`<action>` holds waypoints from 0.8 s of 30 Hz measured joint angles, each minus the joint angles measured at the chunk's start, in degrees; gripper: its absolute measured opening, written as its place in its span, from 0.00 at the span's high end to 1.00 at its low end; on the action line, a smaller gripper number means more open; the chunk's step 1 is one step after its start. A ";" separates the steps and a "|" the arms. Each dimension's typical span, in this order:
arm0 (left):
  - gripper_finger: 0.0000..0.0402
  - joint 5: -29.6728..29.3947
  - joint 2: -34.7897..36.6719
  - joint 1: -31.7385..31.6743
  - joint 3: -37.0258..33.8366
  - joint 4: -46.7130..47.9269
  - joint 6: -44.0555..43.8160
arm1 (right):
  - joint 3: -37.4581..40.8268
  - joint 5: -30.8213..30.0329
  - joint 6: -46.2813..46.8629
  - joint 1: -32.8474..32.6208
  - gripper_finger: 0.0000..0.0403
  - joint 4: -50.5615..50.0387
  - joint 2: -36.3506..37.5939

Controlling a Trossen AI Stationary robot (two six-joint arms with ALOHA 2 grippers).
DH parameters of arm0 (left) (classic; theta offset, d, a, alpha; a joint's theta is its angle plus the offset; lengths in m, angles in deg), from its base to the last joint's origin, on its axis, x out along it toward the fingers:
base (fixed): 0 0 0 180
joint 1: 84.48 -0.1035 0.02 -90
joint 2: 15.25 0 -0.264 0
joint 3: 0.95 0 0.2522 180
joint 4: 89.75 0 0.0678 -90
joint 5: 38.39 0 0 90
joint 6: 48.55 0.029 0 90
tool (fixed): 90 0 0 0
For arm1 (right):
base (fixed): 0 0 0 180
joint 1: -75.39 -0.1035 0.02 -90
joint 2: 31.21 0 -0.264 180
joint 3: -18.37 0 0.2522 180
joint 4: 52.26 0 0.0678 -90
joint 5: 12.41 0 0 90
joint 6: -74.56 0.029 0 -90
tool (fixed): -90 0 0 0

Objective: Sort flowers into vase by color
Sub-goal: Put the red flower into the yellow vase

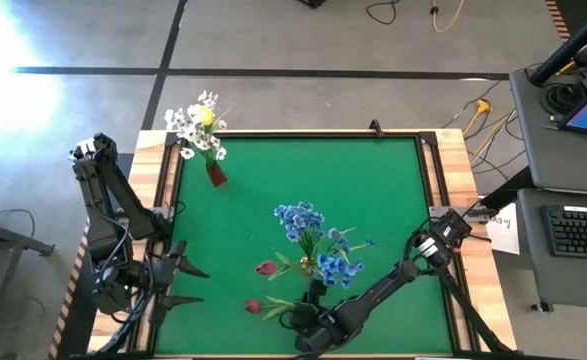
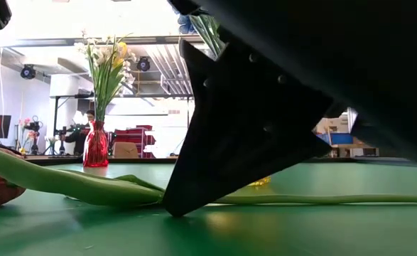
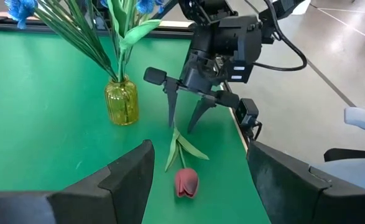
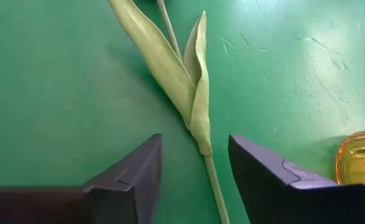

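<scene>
Overhead, the right gripper (image 1: pixel 295 318) reaches down at the near edge of the green table (image 1: pixel 373 200), its fingers apart over the stem of a red-pink tulip (image 1: pixel 253 306) lying flat; a second red-pink tulip (image 1: pixel 265 268) stands just beyond it, in the yellow vase (image 1: pixel 306 266) holding blue flowers (image 1: pixel 313 240). A red vase (image 1: pixel 216 175) with white blossoms and one yellow tulip (image 1: pixel 206 117) stands far off at the back left, and the left gripper (image 1: pixel 183 284) waits open at the left edge. Level with the table, a dark finger (image 2: pixel 244 128) touches down beside the green stem (image 2: pixel 73 183), with the red vase (image 2: pixel 96 148) well behind. From the left wrist, the right gripper (image 3: pixel 184 118) straddles the stem with jaws spread, the tulip's bloom (image 3: pixel 186 182) nearer the camera. From the right wrist, the stem and its leaves (image 4: pixel 188 87) run between the separated fingers (image 4: pixel 132 180), untouched, the yellow vase (image 4: pixel 359 155) just outside one finger.
</scene>
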State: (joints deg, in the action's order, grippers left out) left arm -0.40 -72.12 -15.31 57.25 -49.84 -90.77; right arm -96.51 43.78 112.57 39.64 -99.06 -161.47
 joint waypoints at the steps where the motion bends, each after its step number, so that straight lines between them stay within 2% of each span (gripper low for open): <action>1: 0.40 0.00 0.00 0.00 0.00 0.04 0.00 | 0.00 -0.01 -0.13 0.03 0.58 0.00 -0.01; 10: 0.40 0.00 0.00 0.00 0.00 0.02 0.11 | 0.73 6.06 -0.09 1.53 0.85 1.04 0.05; 14: 0.40 0.00 0.00 0.00 0.00 0.02 0.11 | 0.87 6.34 -2.88 1.53 0.96 2.51 0.07; 20: 0.40 -1.21 0.00 0.00 0.00 0.02 0.77 | 0.42 6.20 -5.12 1.47 0.97 4.03 0.22; 24: 0.40 -1.53 0.09 0.02 0.00 0.00 1.00 | -1.26 3.68 -6.67 0.65 0.97 4.55 0.09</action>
State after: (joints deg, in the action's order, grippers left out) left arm -1.93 -72.03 -15.29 57.25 -49.84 -89.76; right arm -97.77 47.46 105.90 40.29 -94.51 -161.38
